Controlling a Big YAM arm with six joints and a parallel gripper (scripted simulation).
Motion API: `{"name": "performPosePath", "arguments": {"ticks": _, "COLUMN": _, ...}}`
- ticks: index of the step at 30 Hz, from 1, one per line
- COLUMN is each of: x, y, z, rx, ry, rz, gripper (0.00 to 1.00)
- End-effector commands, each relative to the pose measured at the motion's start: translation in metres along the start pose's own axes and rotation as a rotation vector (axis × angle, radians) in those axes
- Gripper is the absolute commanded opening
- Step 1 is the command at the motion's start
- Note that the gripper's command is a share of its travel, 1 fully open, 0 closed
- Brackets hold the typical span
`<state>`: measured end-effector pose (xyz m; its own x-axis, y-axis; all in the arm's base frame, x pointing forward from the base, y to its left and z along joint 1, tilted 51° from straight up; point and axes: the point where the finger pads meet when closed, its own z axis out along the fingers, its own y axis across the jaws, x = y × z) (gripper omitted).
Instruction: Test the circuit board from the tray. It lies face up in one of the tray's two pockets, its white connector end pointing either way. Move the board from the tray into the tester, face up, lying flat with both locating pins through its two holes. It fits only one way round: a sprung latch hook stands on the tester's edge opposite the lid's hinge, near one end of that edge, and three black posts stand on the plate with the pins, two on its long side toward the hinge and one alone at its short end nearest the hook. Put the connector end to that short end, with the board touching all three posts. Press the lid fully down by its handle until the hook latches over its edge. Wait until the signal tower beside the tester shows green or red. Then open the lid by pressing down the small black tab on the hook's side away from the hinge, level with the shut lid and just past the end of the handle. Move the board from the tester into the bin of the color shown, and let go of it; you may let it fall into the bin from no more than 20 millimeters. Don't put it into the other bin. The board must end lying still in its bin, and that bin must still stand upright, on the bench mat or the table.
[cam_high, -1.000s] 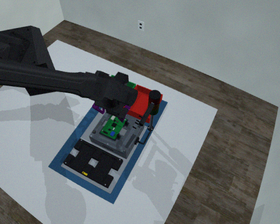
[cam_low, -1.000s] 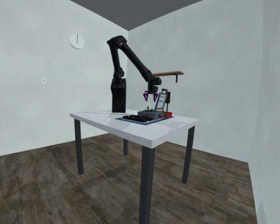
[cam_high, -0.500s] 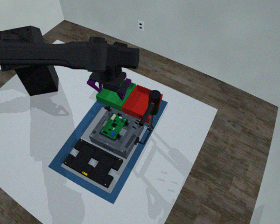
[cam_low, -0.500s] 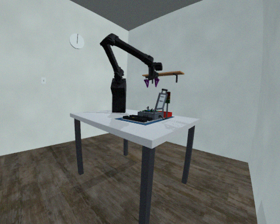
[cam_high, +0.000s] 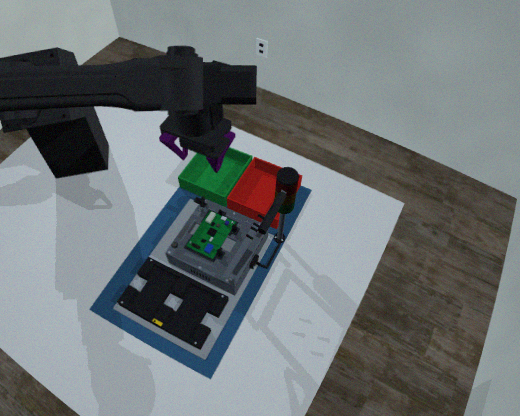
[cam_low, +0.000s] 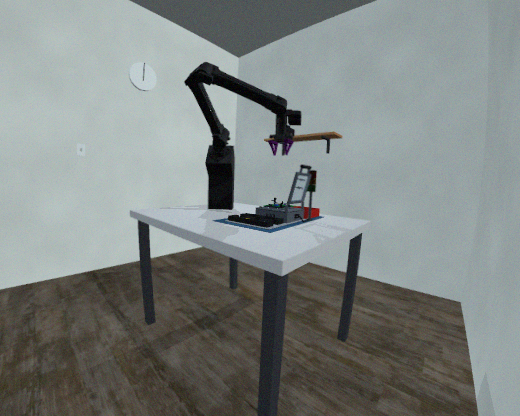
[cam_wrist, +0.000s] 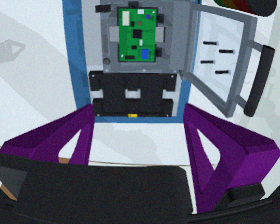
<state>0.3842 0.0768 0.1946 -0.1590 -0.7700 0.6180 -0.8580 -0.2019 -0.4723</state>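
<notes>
The green circuit board (cam_high: 212, 234) lies face up on the plate of the grey tester (cam_high: 223, 249), its white connector end toward the bins. It also shows in the wrist view (cam_wrist: 139, 35). The tester's lid (cam_wrist: 221, 53) stands open on the side by the signal tower (cam_high: 287, 190), which looks unlit. My gripper (cam_high: 197, 150) hangs high above the table, with its purple fingers apart and nothing between them. In the exterior view the gripper (cam_low: 280, 147) is well above the tester.
The black tray (cam_high: 172, 302) lies in front of the tester on the blue mat, both pockets empty. The green bin (cam_high: 215, 177) and the red bin (cam_high: 257, 192) stand side by side behind the tester. The arm's base stands at the table's back left.
</notes>
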Motion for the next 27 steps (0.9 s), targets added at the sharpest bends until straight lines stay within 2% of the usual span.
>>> {"name": "performPosePath", "arguments": {"ticks": 1, "x": 0.0012, "y": -0.0038, "z": -0.0021, "rx": -0.001, "ry": 0.001, "rz": 0.030, "gripper": 0.48}}
{"name": "performPosePath", "arguments": {"ticks": 27, "x": 0.0014, "y": -0.0056, "z": -0.0030, "rx": 0.006, "ry": -0.003, "rz": 0.038, "gripper": 0.48}}
